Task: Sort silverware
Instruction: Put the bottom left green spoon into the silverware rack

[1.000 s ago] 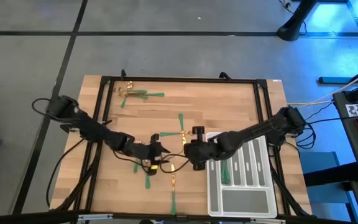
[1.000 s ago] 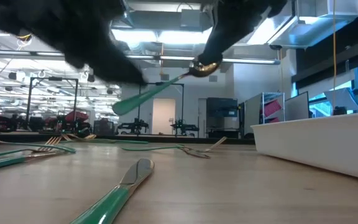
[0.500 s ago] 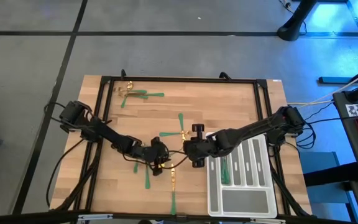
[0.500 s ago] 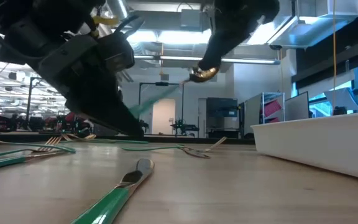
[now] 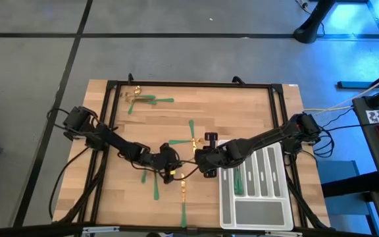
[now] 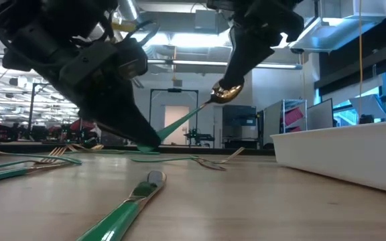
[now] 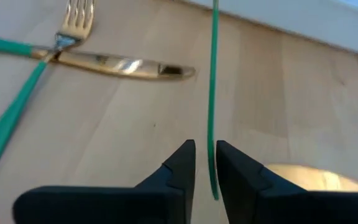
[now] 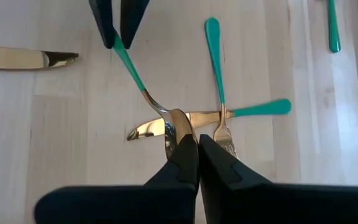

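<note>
Left of the divided tray (image 5: pixel 254 191), the left end effector (image 5: pixel 168 164) is closing on the green handle tip of a spoon (image 6: pixel 206 106). The right end effector (image 5: pixel 202 163), just beside the tray's left wall, is clamped tight on the spoon's gold bowl, holding it above the counter (image 5: pixel 242 112). A crossed fork (image 8: pixel 219 93) and knife (image 8: pixel 210 118) lie beneath them; bare wood stretches beyond toward the counter's far edge.
</note>
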